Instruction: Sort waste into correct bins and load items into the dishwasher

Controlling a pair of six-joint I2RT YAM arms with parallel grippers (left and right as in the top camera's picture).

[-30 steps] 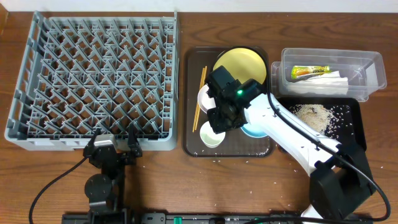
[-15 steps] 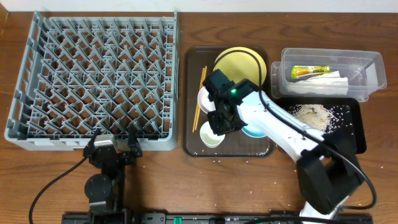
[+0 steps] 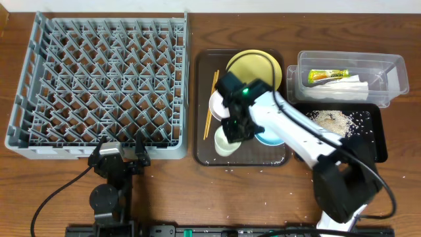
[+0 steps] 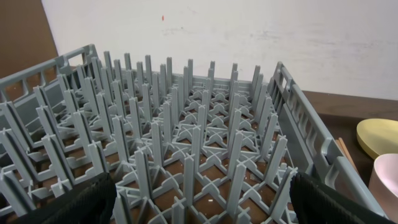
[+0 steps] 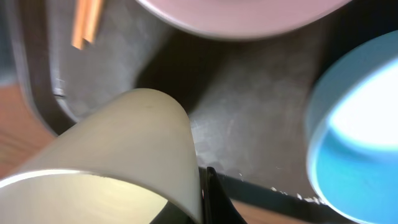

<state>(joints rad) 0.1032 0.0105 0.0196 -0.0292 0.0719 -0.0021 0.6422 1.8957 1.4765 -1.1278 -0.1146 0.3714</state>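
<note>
Overhead, the small cup (image 3: 223, 143) is being pinched by its rim in the right claw (image 3: 231, 133) near the brown tray's (image 3: 204, 157) front edge, seemingly for carrying to the rack (image 3: 99, 85) left of the tray, while the left claw (image 4: 196, 200) is being held wide, empty.

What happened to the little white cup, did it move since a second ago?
Yes, slightly. The small white cup has shifted a little away from the chopsticks, toward the light-blue bowl, with the right end effector at its rim.
</note>
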